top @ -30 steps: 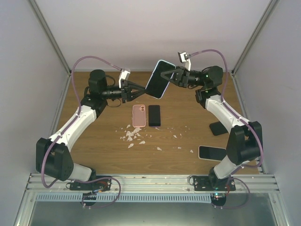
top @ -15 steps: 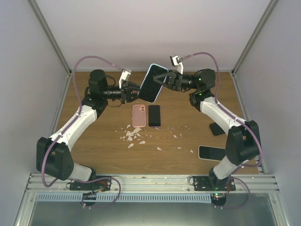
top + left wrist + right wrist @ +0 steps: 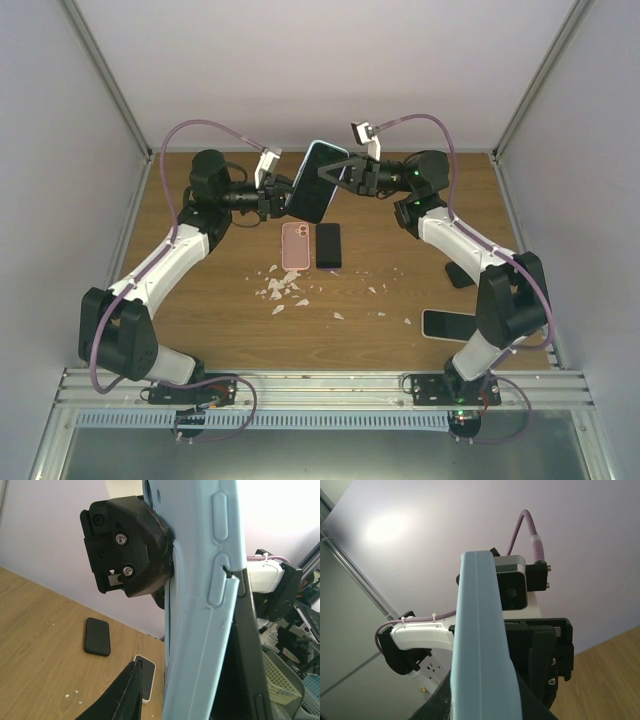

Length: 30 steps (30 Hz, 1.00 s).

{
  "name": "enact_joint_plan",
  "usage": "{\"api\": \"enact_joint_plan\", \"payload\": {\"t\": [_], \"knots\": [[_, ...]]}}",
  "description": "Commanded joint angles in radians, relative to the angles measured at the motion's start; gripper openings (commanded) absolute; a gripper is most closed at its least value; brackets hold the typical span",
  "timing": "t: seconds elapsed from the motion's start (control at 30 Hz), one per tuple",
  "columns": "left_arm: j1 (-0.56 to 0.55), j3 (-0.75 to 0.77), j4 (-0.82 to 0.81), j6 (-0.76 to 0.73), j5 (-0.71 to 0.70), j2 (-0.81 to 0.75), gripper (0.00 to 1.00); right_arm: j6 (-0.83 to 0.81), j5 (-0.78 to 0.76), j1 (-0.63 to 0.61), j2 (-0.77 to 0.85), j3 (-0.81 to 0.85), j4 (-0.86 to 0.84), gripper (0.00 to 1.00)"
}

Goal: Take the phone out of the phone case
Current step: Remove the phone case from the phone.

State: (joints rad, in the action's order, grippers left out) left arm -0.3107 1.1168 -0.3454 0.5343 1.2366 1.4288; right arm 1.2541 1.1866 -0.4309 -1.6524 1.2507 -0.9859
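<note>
A phone in a light blue case [image 3: 313,182] is held in the air above the back of the table. My right gripper [image 3: 335,175] is shut on it from the right. In the right wrist view the case's edge [image 3: 480,645] rises between my fingers [image 3: 432,707]. My left gripper [image 3: 283,200] is open at the case's left side. In the left wrist view the case [image 3: 200,630] stands between my two fingers. The left finger [image 3: 130,690] is a little apart from it. The right finger [image 3: 245,670] lies close behind it.
A pink case [image 3: 295,246] and a black phone [image 3: 328,245] lie side by side mid-table, with white scraps [image 3: 285,285] in front. A white-rimmed phone [image 3: 450,324] and a black case [image 3: 462,272] lie at the right; both also show in the left wrist view [image 3: 145,672] [image 3: 97,636].
My right arm has carried the cased phone to the left, from apart from the left gripper to between its open fingers. The left arm has barely moved.
</note>
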Motion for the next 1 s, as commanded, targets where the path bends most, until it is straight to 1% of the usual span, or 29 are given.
{"api": "enact_joint_plan", "payload": {"t": [0.0,0.07,0.2,0.33,0.4,0.57,0.67,0.8,0.9,0.97], "knots": [[-0.055,-0.013,-0.072,0.038,-0.099,0.032,0.21,-0.015,0.097,-0.104,-0.017,0.004,0.017,0.0],[-0.055,-0.02,-0.077,0.045,-0.105,0.032,0.18,-0.05,0.097,-0.096,-0.014,0.009,0.061,0.01],[-0.048,-0.044,-0.106,0.079,-0.108,0.032,0.1,-0.111,0.09,-0.06,-0.011,0.026,0.153,0.05],[-0.031,-0.059,-0.133,0.117,-0.114,0.036,0.03,-0.19,0.083,-0.016,-0.008,0.054,0.258,0.07],[-0.02,-0.07,-0.149,0.142,-0.118,0.038,0.0,-0.211,0.076,0.007,-0.005,0.06,0.291,0.09],[0.009,-0.112,-0.196,0.219,-0.137,0.048,0.0,-0.27,0.036,0.062,0.003,0.067,0.405,0.23],[0.021,-0.133,-0.215,0.258,-0.145,0.053,0.0,-0.282,0.013,0.092,0.004,0.062,0.439,0.35],[0.027,-0.149,-0.23,0.28,-0.154,0.053,0.0,-0.292,-0.009,0.123,0.008,0.056,0.466,0.42],[0.029,-0.155,-0.23,0.286,-0.161,0.054,0.0,-0.314,-0.025,0.134,0.018,0.05,0.495,0.5],[0.033,-0.156,-0.231,0.295,-0.167,0.057,0.0,-0.344,-0.034,0.139,0.027,0.046,0.525,0.52]]}}
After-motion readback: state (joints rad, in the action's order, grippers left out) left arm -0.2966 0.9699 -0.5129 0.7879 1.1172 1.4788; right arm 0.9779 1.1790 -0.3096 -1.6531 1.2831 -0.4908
